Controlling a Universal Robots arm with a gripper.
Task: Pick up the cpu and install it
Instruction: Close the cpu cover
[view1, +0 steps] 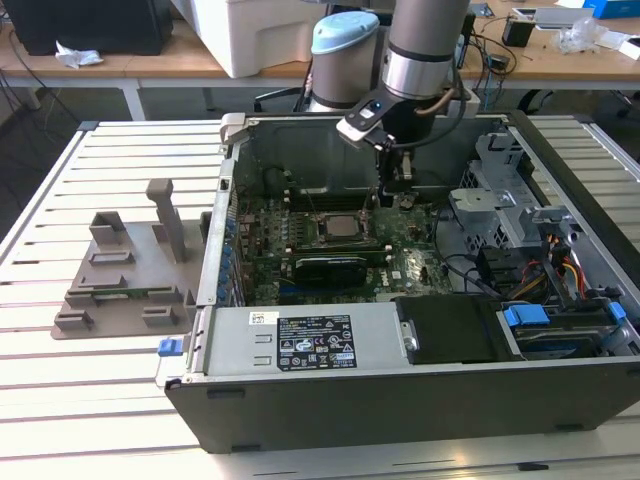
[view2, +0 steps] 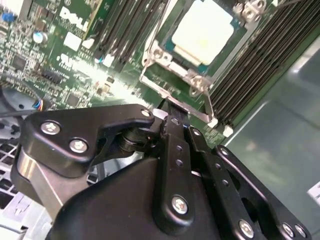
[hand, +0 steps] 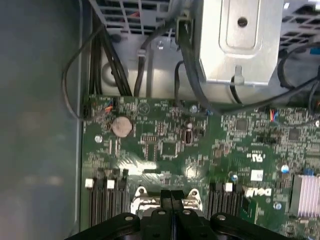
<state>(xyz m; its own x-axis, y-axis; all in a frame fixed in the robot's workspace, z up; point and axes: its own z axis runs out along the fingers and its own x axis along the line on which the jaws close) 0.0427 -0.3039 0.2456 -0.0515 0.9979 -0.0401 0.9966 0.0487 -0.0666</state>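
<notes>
- Gripper (hand: 172, 196): fingers pressed together, holding nothing, just beside socket frame (view2: 167, 82).
- cpu (view2: 202, 30) lies in socket (latching unclear); a stray tip could knock the frame and shift it.

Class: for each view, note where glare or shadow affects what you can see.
Second wrist view: glare whitens the square silvery-grey cpu; first wrist view: a bright reflection streaks the green motherboard; exterior view: even room light, with the inside of the dark grey computer case dimmer.
</notes>
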